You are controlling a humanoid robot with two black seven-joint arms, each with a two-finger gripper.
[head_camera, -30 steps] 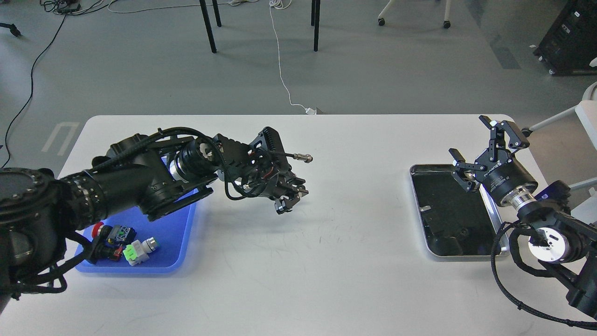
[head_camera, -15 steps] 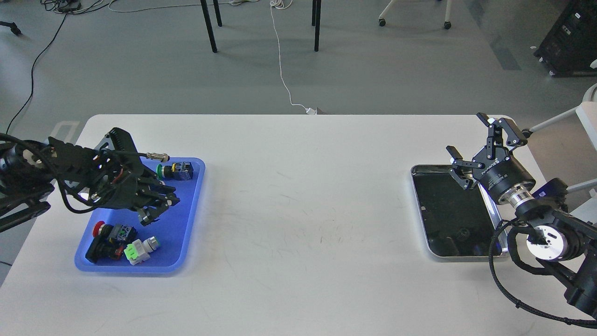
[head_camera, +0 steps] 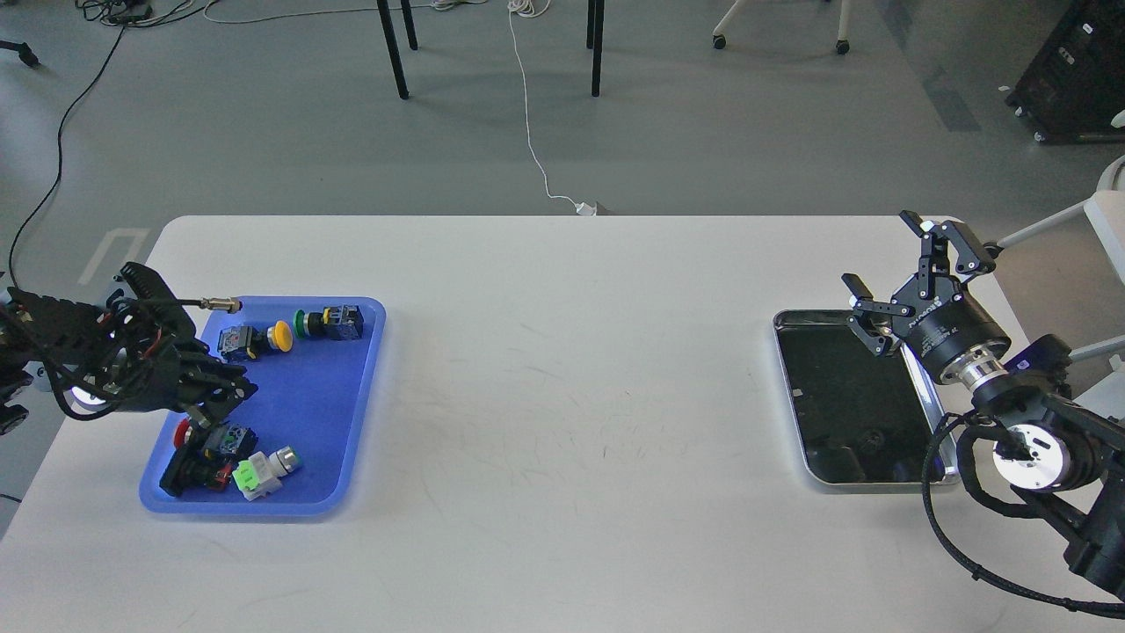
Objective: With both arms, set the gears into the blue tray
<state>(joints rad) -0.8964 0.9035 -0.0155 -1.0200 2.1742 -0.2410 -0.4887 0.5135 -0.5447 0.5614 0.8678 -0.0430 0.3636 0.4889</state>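
The blue tray (head_camera: 347,413) lies at the table's left and holds several switches and push buttons. My left gripper (head_camera: 220,400) hangs over the tray's left part, just above a red-capped button (head_camera: 185,431). Its fingers are dark and bunched, so their state is unclear. My right gripper (head_camera: 881,255) stands open with nothing between its fingers, above the far right corner of the metal tray (head_camera: 787,387). On that tray's black floor a tiny dark round shape (head_camera: 872,437) may be a gear; it is too small to be sure.
In the blue tray lie a yellow-capped button (head_camera: 279,334), a green-capped one with a blue block (head_camera: 330,323) and a green-and-white switch (head_camera: 257,472). Bare white table (head_camera: 571,396) spans the gap between the two trays. A chair (head_camera: 1103,220) stands past the right edge.
My left arm has swung back from the table's middle to the blue tray's left side, uncovering the tray's buttons. The right gripper has barely moved and stays open.
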